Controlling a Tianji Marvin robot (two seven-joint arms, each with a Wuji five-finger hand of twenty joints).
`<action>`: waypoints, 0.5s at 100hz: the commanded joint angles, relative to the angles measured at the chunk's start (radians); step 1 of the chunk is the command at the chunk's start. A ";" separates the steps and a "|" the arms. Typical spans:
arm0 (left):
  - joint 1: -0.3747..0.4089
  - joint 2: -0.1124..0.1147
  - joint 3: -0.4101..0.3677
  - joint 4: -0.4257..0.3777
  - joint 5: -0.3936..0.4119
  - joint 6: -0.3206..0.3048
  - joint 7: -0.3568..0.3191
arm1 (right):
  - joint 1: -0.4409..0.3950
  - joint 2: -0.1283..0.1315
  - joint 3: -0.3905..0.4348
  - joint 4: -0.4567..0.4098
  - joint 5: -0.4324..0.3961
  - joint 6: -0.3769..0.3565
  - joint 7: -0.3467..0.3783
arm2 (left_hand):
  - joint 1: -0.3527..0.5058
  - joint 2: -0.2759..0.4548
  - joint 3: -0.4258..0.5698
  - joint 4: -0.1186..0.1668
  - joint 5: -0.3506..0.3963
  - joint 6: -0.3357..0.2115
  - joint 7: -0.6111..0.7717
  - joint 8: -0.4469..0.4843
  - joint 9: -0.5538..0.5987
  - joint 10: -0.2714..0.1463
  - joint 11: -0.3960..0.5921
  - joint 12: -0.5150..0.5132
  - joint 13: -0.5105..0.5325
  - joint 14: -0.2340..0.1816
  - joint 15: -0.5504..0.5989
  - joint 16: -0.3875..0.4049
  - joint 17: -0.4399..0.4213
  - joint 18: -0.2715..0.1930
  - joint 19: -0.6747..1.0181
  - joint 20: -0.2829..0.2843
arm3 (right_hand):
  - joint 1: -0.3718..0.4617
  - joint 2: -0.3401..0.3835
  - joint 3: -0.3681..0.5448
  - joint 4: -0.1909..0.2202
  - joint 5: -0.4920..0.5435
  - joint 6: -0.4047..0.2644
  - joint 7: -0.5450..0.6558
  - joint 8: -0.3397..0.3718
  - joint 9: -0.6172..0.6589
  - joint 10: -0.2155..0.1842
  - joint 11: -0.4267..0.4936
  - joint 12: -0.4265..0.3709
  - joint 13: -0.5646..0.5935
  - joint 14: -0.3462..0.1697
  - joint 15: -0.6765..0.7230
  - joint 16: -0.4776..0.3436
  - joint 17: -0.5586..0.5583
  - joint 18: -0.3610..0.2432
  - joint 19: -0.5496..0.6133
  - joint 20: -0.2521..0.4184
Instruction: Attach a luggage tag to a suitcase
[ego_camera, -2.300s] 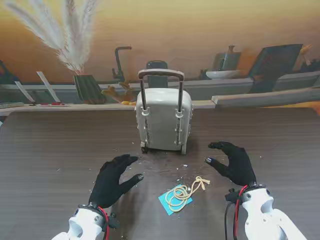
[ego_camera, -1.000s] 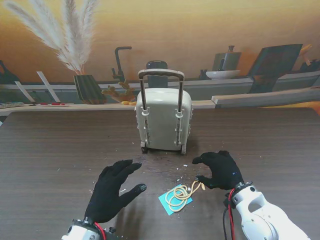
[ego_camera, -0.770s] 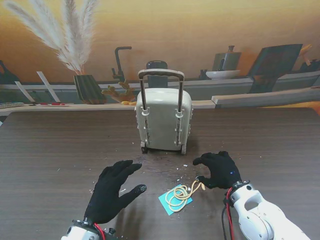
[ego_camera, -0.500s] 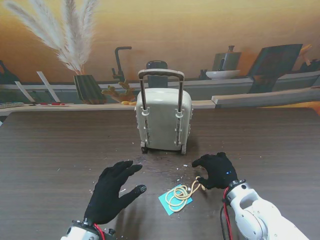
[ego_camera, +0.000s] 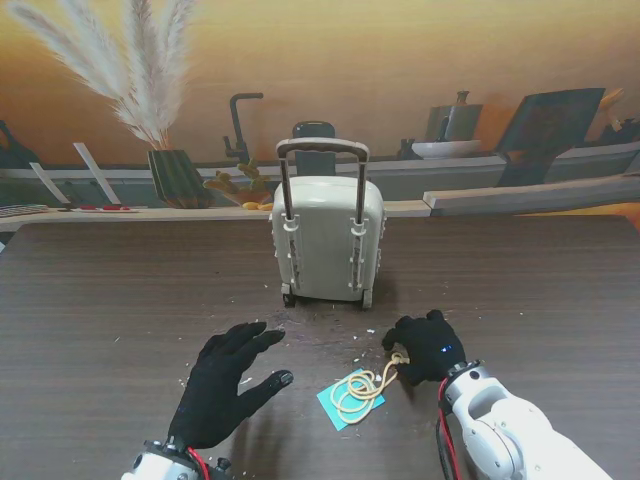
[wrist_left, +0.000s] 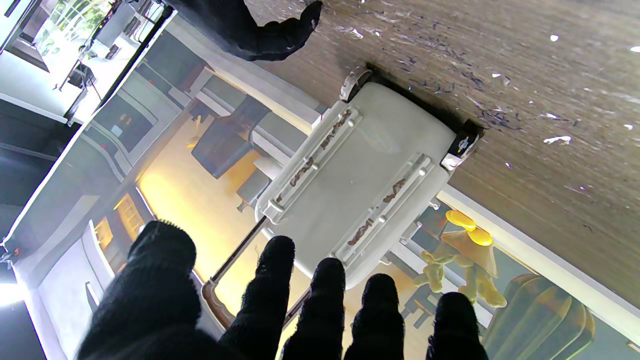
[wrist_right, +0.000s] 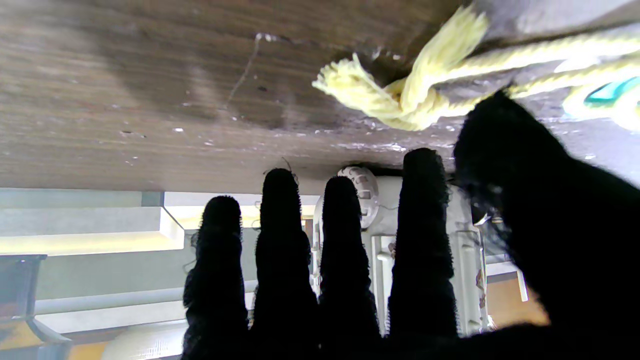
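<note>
**Tag not yet lifted, hand at the cord's knot**

While the suitcase (ego_camera: 327, 238) stands upright toward the far middle of the table (ego_camera: 90, 290) with nothing hanging from its raised handle (ego_camera: 322, 149), the luggage tag (ego_camera: 348, 400) lies flat near the table's near edge, its yellow cord (ego_camera: 362, 385) coiled on top. So the task looks barely begun: tag to be picked up, carried and looped on. In the stand view the right hand (ego_camera: 425, 347) sits curled just right of the cord's knotted end (ego_camera: 399, 358), touching or almost touching it; I cannot tell whether it grips. The left hand (ego_camera: 225, 382) hovers palm down left of the tag, fingers spread, holding nothing.

From the left wrist, five spread fingertips (wrist_left: 276, 260) point at the suitcase (wrist_left: 350, 185); nothing lies between them.

From the right wrist, four fingers (wrist_right: 280, 235) stretch straight side by side, and the thumb (wrist_right: 530, 190) reaches toward the frayed knot (wrist_right: 395, 95) on the wood. No pinch shows yet.
</note>
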 joint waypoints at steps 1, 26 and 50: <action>0.006 0.000 -0.001 -0.012 0.003 -0.001 -0.015 | 0.009 0.004 -0.010 0.015 -0.001 0.004 0.018 | -0.017 0.038 -0.033 -0.002 0.014 -0.040 -0.005 0.020 0.012 0.005 -0.024 -0.019 -0.017 -0.007 -0.020 -0.033 -0.011 -0.052 -0.021 0.010 | 0.032 -0.034 0.043 -0.022 0.020 -0.024 0.010 0.026 0.027 -0.019 0.015 0.016 0.006 -0.013 0.001 0.017 0.004 -0.011 0.012 0.014; 0.005 0.000 -0.002 -0.012 0.001 -0.002 -0.017 | 0.040 0.010 -0.055 0.045 -0.014 0.024 0.033 | -0.016 0.038 -0.033 -0.001 0.018 -0.039 -0.002 0.023 0.014 0.005 -0.024 -0.019 -0.014 -0.006 -0.019 -0.033 -0.011 -0.051 -0.021 0.010 | 0.081 -0.039 0.056 -0.095 0.062 -0.063 0.053 0.006 0.047 -0.026 0.015 0.017 0.017 -0.017 0.005 0.018 0.013 -0.013 0.015 0.020; 0.008 0.000 -0.003 -0.012 0.002 -0.007 -0.011 | 0.060 0.018 -0.084 0.060 -0.029 0.042 0.068 | -0.014 0.038 -0.033 -0.001 0.020 -0.039 -0.001 0.025 0.017 0.004 -0.023 -0.018 -0.011 -0.006 -0.018 -0.032 -0.009 -0.050 -0.021 0.010 | 0.142 0.025 0.025 -0.152 0.082 -0.149 0.290 -0.159 0.092 -0.042 0.006 0.014 0.026 -0.023 0.006 0.016 0.020 -0.018 0.019 0.019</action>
